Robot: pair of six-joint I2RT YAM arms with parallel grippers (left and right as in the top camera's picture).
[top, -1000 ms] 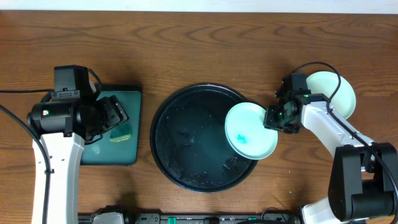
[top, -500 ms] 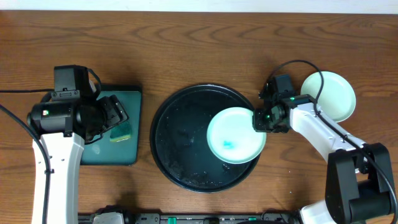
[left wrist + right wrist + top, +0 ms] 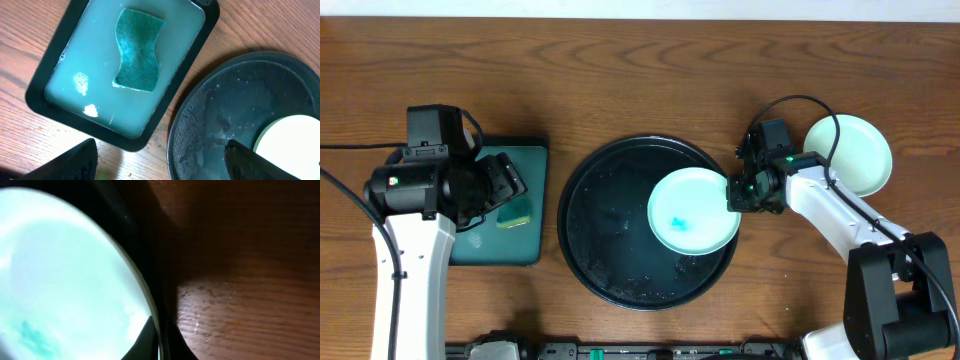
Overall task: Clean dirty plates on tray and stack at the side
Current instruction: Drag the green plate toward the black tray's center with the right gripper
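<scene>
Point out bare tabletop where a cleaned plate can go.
Free: brown wooden tabletop behind the large round black tray, and nearer, between that tray and the right arm. Crowded: the right gripper holds a smeared mint-green plate beside the second mint-green plate.

**Plate Fills Your Right Wrist View**

You see 1 pale mint plate (image 3: 65, 270) filling the left half, its rim curving from the top left down to the bottom centre. A teal smear (image 3: 35, 335) sits on it near the bottom left. Just outside the rim, the black tray (image 3: 142, 265) shows as a dark band. At the bottom, 1 dark fingertip (image 3: 142, 342) overlaps the plate's rim. On your right is the brown wood table (image 3: 250, 305), with a pale glare patch.
</scene>
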